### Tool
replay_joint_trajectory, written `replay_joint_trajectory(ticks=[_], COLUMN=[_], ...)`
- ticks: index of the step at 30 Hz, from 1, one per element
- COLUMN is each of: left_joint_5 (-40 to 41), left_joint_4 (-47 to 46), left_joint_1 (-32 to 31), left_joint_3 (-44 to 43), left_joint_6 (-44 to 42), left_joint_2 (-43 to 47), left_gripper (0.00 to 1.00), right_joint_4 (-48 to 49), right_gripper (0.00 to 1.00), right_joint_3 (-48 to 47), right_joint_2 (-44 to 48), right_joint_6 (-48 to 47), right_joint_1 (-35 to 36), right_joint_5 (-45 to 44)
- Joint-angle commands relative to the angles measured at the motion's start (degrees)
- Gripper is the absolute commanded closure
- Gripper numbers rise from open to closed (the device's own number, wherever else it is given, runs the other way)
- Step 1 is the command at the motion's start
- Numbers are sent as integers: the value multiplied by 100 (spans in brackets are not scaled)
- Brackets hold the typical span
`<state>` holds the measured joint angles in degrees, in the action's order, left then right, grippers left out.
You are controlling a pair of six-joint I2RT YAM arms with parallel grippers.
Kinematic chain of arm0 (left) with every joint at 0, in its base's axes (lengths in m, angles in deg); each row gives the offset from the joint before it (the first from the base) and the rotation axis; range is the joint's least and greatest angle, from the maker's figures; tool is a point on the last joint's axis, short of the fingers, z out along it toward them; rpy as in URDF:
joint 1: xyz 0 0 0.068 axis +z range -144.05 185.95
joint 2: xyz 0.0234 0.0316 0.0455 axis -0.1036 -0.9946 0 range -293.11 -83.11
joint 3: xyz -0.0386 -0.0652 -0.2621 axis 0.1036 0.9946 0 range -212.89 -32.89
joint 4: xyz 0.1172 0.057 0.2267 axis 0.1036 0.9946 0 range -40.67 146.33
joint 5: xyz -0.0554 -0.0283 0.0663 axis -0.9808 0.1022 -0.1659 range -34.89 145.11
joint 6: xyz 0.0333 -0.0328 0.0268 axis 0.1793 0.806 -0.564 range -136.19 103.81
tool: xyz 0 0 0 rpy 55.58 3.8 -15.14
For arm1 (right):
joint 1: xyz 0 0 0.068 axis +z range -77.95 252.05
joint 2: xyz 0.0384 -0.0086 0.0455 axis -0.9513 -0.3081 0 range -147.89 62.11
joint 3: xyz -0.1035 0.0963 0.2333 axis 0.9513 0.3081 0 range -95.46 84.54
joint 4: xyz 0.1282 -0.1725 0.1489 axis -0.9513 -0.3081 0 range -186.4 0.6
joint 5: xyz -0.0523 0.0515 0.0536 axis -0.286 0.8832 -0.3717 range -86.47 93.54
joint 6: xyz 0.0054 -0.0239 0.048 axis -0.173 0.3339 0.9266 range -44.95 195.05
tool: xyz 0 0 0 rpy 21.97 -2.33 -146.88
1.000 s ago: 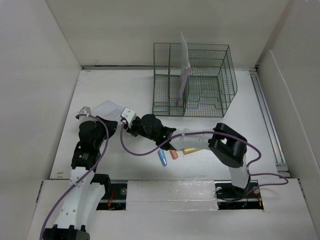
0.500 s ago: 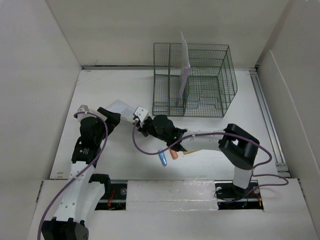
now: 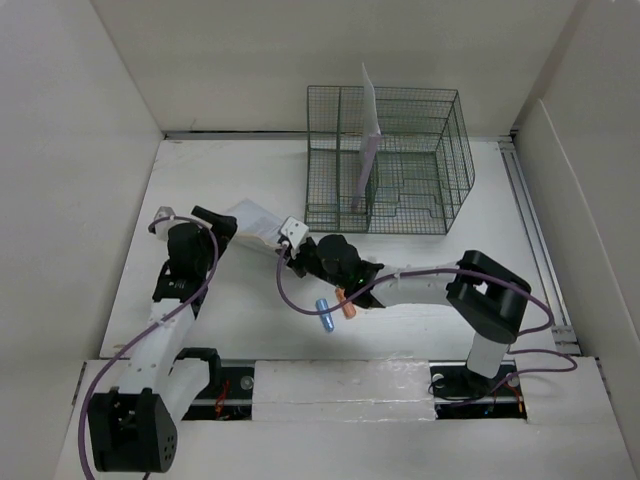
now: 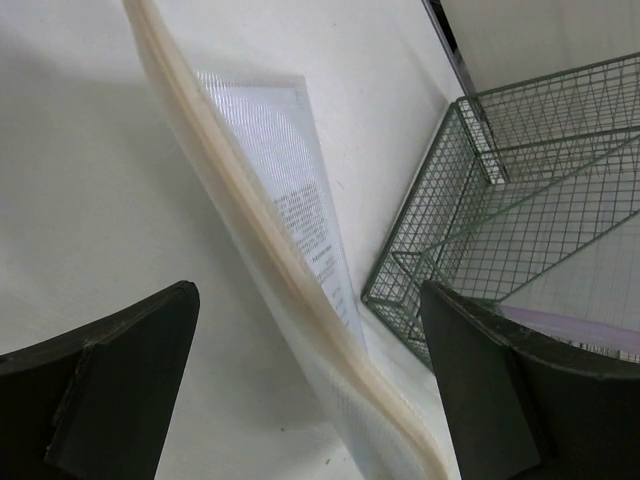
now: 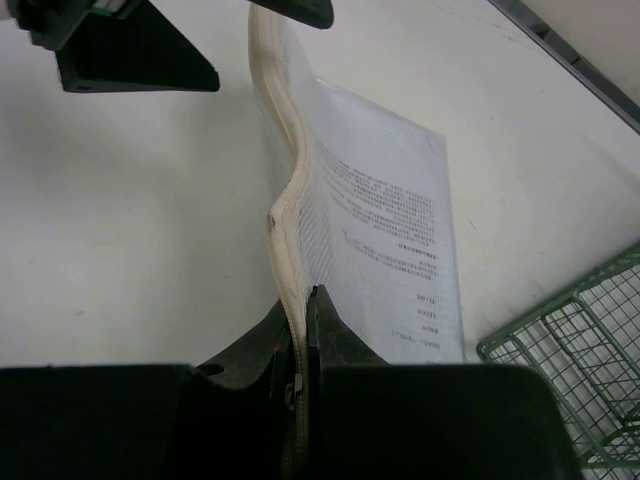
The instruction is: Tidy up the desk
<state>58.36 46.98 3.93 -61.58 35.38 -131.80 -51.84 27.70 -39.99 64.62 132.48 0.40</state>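
Desk (image 3: 215, 165) lies white under my arms, the sleeved document (image 5: 380, 200) raised above it near the wire basket (image 3: 390, 190). My left gripper (image 4: 305, 375) has just spread and let go; my right gripper (image 5: 305, 300) now pinches its edge, so filing falls to it.

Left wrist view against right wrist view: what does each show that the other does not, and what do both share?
Only the left wrist view shows a lilac sheet behind the mesh of the wire basket. Only the right wrist view shows the right tool, shut on the cream edge of the document sleeve. Both show the sleeve, the open left tool with one finger on each side of it, a part of the basket and the white desk.
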Motion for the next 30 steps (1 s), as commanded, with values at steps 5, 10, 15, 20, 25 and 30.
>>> replay_joint_trajectory(ticks=[5, 10, 15, 20, 25, 30], left_joint_5=[-219, -289, -587, -764, -983, -1220], left_joint_4=[-1205, -1699, -1698, -1594, -1400, -1425], left_joint_1=[26, 26, 26, -140, -220, -220], left_joint_3=[152, 417, 329, 267, 241, 136], left_joint_6=[344, 337, 125, 143, 213, 55], left_joint_2=[-712, -467, -361, -45, 377, 763], left_gripper=[24, 87, 100, 100, 100, 100], right_joint_4=[770, 770, 577, 341, 217, -82], right_gripper=[100, 100, 100, 55, 41, 32], right_joint_3=[129, 112, 33, -37, -134, -258], right_joint_2=[490, 437, 428, 393, 384, 541], right_joint_6=[130, 121, 121, 77, 68, 42], right_joint_1=[128, 189, 242, 242, 242, 242], right_joint_5=[59, -20, -12, -99, -108, -12])
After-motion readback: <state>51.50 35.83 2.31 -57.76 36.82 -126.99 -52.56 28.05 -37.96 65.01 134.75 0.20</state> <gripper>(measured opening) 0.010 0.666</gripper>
